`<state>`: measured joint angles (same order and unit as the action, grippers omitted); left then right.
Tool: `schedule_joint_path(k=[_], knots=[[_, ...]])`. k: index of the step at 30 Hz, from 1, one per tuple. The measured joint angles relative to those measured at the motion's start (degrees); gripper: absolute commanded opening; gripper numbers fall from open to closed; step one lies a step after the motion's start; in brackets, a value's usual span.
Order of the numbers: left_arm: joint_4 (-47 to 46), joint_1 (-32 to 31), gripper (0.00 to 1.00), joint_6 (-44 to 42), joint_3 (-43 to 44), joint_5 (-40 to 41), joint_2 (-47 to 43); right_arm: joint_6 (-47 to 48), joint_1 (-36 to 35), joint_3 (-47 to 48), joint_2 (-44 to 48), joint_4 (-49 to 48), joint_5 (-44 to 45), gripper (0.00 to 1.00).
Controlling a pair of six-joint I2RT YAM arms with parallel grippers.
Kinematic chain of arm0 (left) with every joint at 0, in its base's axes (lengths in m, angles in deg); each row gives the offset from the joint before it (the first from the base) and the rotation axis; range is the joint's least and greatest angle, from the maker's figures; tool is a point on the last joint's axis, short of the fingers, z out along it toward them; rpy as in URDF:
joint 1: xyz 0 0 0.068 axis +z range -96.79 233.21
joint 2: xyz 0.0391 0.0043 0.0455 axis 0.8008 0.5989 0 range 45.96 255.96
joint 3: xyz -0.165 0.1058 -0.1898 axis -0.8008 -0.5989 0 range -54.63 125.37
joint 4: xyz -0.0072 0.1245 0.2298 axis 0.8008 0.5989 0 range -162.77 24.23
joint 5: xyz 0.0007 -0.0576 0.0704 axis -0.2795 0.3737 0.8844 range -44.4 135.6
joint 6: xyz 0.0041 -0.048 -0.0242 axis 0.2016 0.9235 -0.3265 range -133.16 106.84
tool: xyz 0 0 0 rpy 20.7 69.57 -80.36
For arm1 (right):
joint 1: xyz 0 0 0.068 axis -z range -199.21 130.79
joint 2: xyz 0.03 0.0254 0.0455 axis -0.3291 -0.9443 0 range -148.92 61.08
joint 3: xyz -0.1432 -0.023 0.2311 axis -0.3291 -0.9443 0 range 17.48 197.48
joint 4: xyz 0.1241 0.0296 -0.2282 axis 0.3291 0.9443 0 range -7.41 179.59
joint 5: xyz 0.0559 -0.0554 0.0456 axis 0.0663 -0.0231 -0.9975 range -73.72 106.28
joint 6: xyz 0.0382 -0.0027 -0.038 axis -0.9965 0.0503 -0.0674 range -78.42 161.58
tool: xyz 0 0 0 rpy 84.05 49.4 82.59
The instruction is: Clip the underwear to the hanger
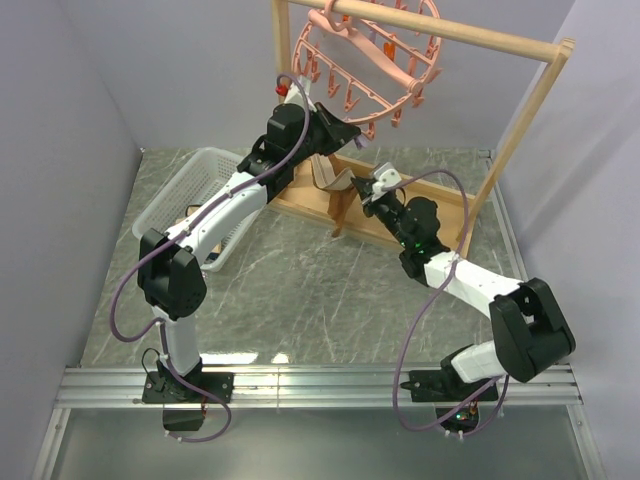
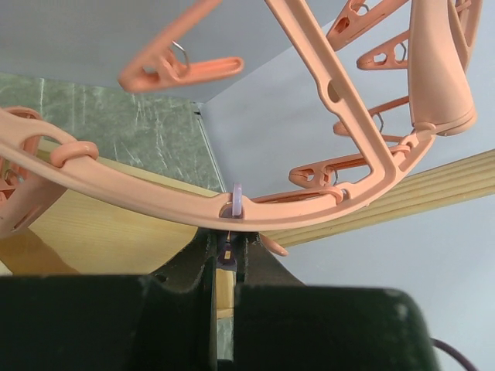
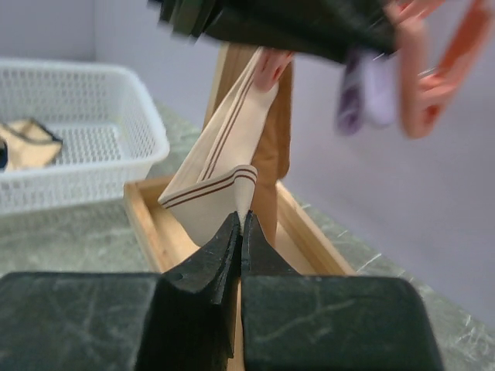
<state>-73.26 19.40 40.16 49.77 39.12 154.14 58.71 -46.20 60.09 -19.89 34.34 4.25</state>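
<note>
The left gripper [image 2: 227,243] reaches up to the lower rim of the hanger [image 2: 139,189], its jaws clamped on a clip [image 2: 226,252] just beneath the ring. Below the hanger dangles the underwear [image 3: 213,178], its lower waistband edge pinched in the closed jaws of the right gripper [image 3: 240,224]. The wooden rack [image 1: 480,38] carries the hanger, and its base tray lies beneath. Lower left of the hanger, a white basket [image 1: 200,180] holding a beige garment [image 3: 27,147] sits on the tabletop [image 1: 300,290].

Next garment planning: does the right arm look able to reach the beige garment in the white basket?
Probably not: the right hand is shut on cream and brown underwear; the left arm lies between.
</note>
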Motion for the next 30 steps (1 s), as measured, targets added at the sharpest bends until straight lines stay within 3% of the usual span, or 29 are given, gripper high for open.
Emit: schedule_joint_path(k=[12, 30], knots=[[-2.29, 0.31, 0.0, 1.05, -1.31, -1.92, -0.02, -6.84, 4.11, -0.72, 2.19, -1.44, 2.58, 0.0], [-4.02, 0.5, 0.0, 1.88, -2.93, -3.17, -0.04, -8.83, 5.16, -0.98, 2.4, -1.4, 2.56, 0.0]])
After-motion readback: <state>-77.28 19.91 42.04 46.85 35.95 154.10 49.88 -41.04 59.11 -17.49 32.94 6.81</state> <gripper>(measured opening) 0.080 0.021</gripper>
